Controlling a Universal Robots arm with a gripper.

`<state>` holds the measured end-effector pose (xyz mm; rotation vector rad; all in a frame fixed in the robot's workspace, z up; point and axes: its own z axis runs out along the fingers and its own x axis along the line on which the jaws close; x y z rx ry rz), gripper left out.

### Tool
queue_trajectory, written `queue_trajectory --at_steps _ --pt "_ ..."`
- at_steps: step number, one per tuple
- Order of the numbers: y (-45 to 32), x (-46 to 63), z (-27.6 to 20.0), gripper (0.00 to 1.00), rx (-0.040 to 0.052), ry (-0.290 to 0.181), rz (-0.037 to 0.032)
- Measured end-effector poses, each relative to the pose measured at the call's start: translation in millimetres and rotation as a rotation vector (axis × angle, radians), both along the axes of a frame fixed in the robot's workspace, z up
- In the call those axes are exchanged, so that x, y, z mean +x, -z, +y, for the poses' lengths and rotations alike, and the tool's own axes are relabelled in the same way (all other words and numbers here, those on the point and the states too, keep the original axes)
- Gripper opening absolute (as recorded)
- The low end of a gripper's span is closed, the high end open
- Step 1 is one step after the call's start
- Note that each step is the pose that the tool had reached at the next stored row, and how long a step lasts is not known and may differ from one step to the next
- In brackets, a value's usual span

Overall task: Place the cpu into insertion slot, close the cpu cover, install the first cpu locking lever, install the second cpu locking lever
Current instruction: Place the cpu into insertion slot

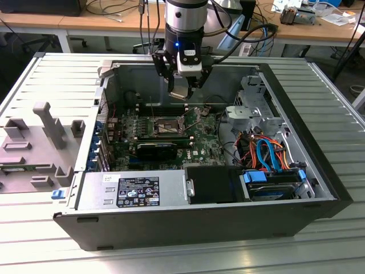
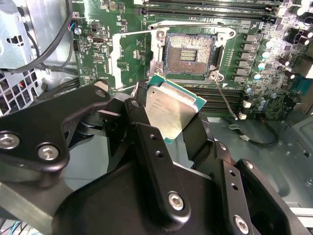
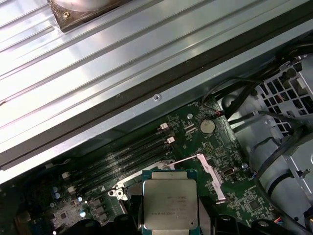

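My gripper [image 1: 180,91] hangs inside the open computer case, shut on the cpu [image 2: 172,111], a flat square chip with a silver-grey top and a green edge, tilted between the black fingers [image 2: 143,128]. The cpu [image 3: 168,200] is held above the green board, a short way off the insertion slot [image 2: 190,49], which lies bare with its dark contact field showing. The cpu cover [image 2: 116,55], a thin silvery frame, stands swung open beside the slot. A thin wire locking lever [image 2: 226,101] juts out from the slot's corner. In the exterior view the insertion slot [image 1: 164,126] sits below and in front of the gripper.
Long black memory slots [image 2: 205,10] run along one side of the socket. A black card [image 1: 155,149], a power supply [image 1: 134,188], a drive cage [image 1: 256,105] and orange and blue cables [image 1: 268,154] fill the case. Grey fixtures [image 1: 48,123] stand at the exterior view's left.
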<state>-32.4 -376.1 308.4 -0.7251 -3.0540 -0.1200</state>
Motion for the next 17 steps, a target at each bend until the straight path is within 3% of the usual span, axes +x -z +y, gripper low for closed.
queue_trajectory --at_steps 17 --pt "0.0 0.0 0.0 0.54 0.0 0.026 0.0"
